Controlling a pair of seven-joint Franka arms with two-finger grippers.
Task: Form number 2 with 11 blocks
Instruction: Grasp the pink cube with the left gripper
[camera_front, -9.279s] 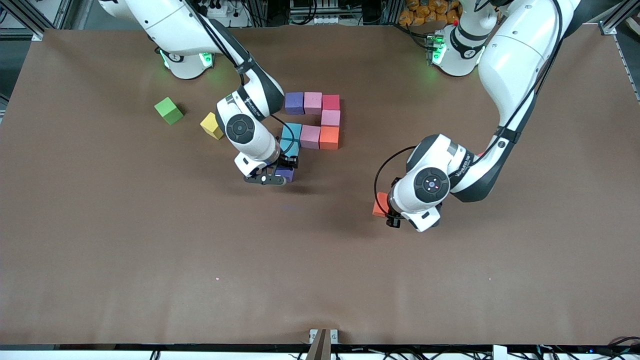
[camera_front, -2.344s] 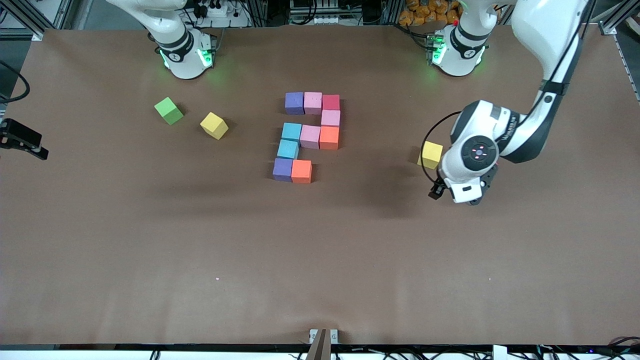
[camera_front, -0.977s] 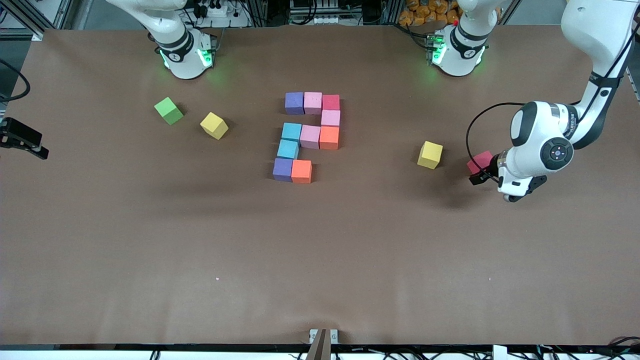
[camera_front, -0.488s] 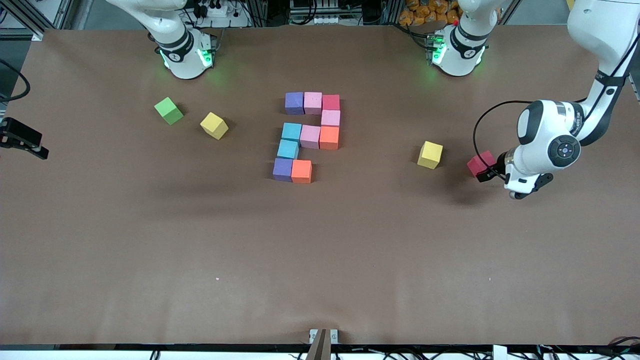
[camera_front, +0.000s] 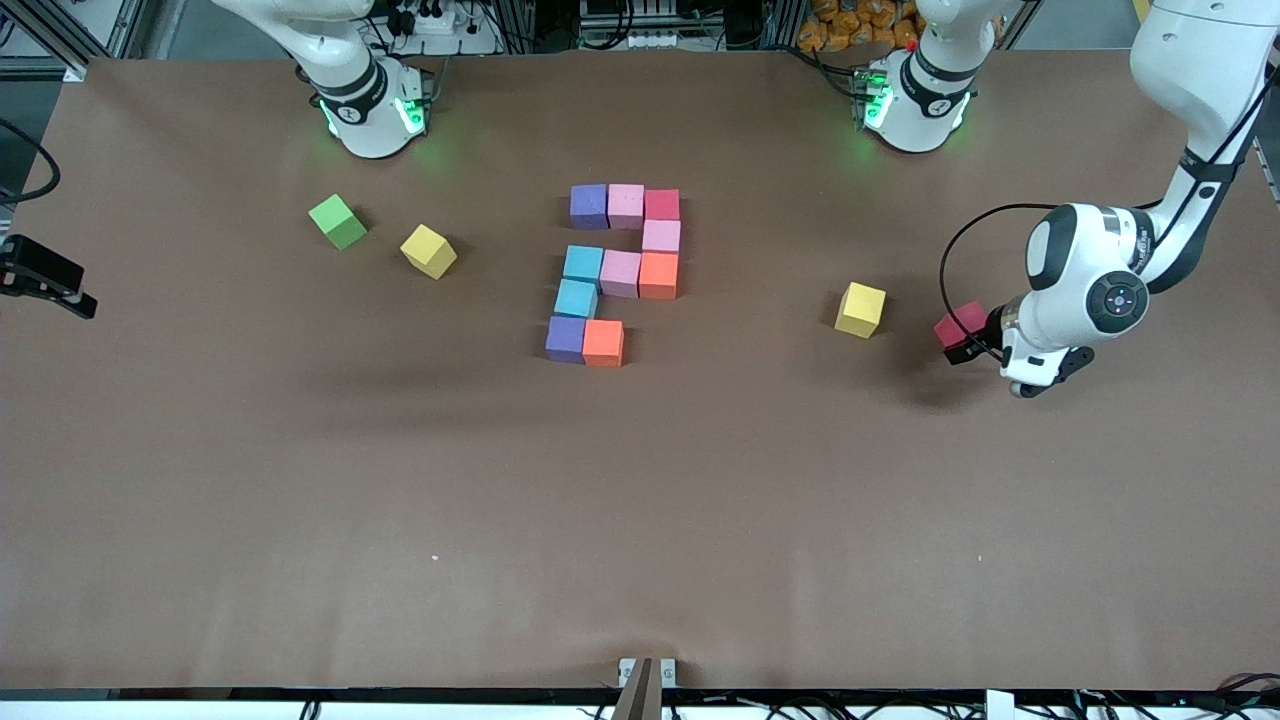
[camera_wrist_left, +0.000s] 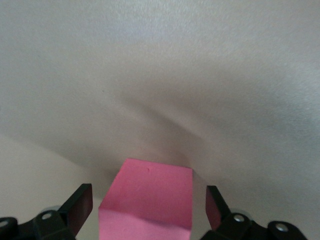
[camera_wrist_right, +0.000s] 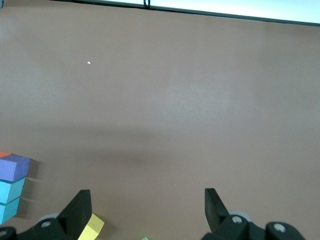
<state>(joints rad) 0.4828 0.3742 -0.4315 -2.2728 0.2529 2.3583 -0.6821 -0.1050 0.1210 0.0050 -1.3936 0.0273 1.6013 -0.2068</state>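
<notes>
Left gripper (camera_wrist_left: 145, 210), fingers spread and empty, is straddling the last loose red block (camera_front: 960, 325) (camera_wrist_left: 150, 200) at the left arm's end of the table (camera_front: 640, 500), evidently lining up a grasp. Near it a yellow cube (camera_front: 861, 309) is sitting unused. The ten-block figure (camera_front: 620, 272) is lying mid-table, awaiting its final piece beside the orange block (camera_front: 603, 343). Right gripper (camera_wrist_right: 145, 212), likewise agape and empty, is waiting raised at the right arm's end.
</notes>
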